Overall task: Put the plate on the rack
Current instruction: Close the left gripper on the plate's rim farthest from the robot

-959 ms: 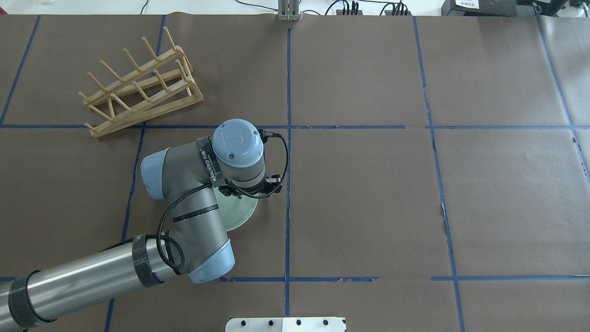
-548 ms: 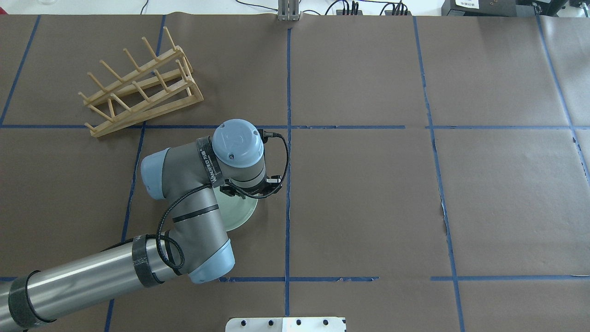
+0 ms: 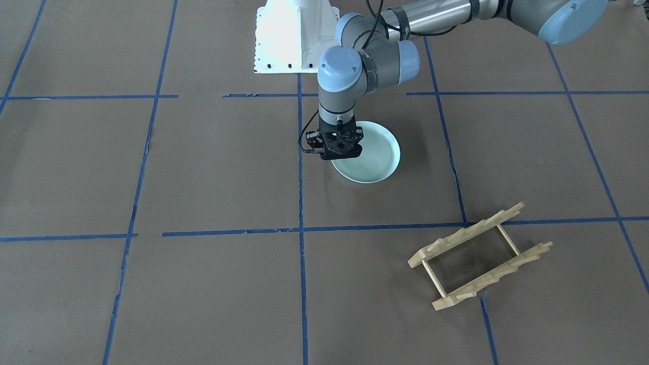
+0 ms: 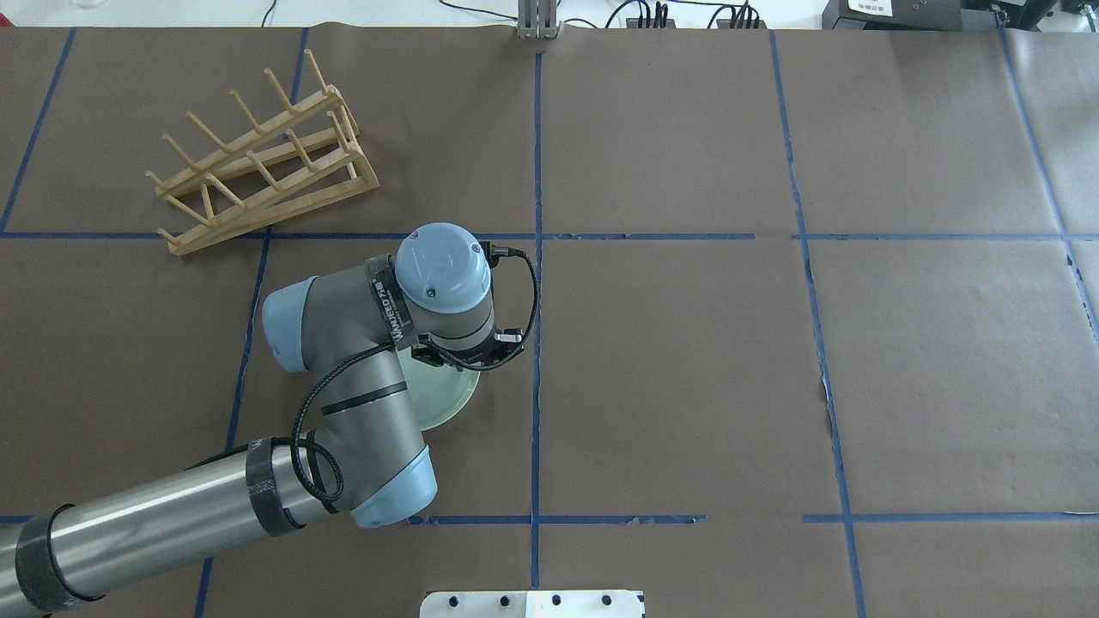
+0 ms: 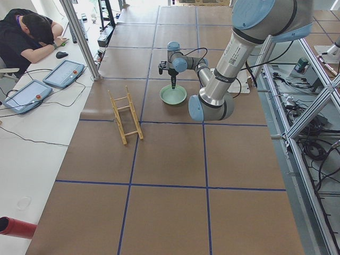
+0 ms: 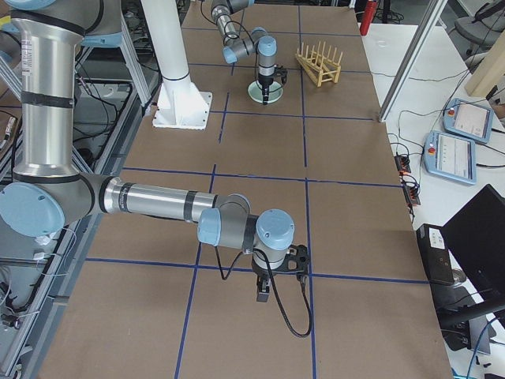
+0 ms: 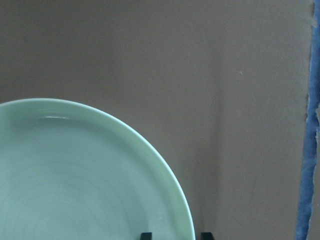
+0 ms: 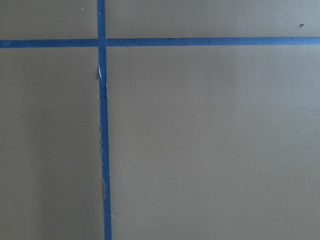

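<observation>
The left gripper [image 3: 338, 157] has shifted only slightly.

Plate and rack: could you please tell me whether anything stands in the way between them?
Nothing visible does. Between the plate and the rack lies only bare brown paper crossed by a blue tape line; the left claw straddles the plate's rim.

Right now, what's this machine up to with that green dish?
The robot's left gripper is down at the edge of a pale green plate, which lies flat on the paper-covered table. Its two fingers sit apart, one on either side of the rim, so the plate is not gripped yet. The wooden dish rack it is meant for stands empty some way off. The right gripper hangs over bare paper, far from both.
</observation>
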You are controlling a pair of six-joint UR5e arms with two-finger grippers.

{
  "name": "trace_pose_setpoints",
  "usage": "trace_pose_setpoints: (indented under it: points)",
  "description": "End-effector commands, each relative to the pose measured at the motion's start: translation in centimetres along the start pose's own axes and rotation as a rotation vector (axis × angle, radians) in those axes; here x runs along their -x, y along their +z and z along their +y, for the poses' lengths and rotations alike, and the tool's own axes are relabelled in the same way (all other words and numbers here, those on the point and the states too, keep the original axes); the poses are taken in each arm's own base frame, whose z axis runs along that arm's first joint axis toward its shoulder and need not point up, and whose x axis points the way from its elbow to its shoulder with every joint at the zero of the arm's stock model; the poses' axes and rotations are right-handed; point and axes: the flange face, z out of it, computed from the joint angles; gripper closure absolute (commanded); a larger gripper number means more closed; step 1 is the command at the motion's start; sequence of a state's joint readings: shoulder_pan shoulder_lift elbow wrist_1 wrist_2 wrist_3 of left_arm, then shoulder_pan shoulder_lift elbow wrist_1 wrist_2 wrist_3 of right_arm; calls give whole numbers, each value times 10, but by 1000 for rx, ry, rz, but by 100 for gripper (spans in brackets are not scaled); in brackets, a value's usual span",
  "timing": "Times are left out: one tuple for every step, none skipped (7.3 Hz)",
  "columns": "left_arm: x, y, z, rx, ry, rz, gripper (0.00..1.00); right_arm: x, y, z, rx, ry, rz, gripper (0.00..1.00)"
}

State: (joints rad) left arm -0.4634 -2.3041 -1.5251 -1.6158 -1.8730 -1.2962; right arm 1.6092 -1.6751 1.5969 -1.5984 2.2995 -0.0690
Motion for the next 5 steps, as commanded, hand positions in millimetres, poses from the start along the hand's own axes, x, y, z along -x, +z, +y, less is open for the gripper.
trace_pose_setpoints:
  points:
    - [0,0,0,0,0,1,91,0,0,0,0,0,0,0]
    - [0,-2,1,0,2,2,100,0,0,0,0,0,0,0]
    - [-1,-3,1,-2,3,3,100,0,0,0,0,0,0,0]
    - [-2,-7,2,-4,3,7,100,0,0,0,0,0,0,0]
    - [-1,-25,7,-2,-5,-9,100,0,1,0,1,1,0,0]
